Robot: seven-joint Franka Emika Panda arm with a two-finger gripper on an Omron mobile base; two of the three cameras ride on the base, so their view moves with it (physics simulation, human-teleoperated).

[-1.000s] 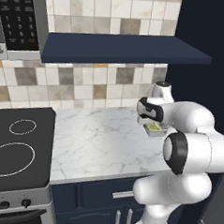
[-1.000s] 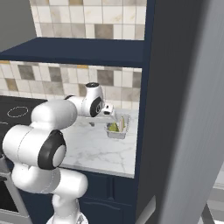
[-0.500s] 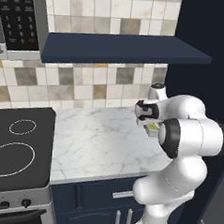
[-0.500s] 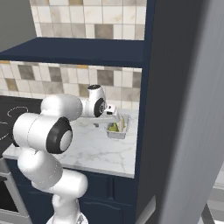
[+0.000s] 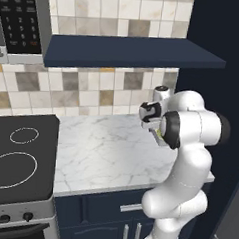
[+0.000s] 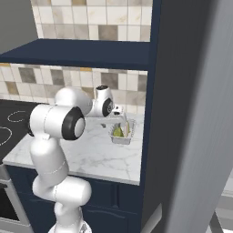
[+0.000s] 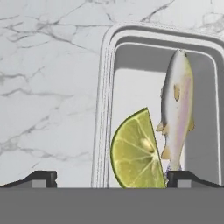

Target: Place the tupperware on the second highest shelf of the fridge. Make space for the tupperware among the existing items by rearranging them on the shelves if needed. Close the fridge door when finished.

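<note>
The tupperware (image 7: 157,87) is a shallow rectangular whitish box w/ a stepped rim, open top, holding a lime wedge (image 7: 135,151) and a small whole fish (image 7: 177,109); it sits on the marble counter (image 5: 104,150) near the right end, just beside the dark cabinet wall (image 6: 152,113). The gripper (image 7: 111,177) hangs directly above it, fingers spread wide: one tip over bare counter outside the box's left wall, the other over the fish's tail end. In the left base view the arm's elbow covers most of the box, and the hand view cuts off its right and near edges.
</note>
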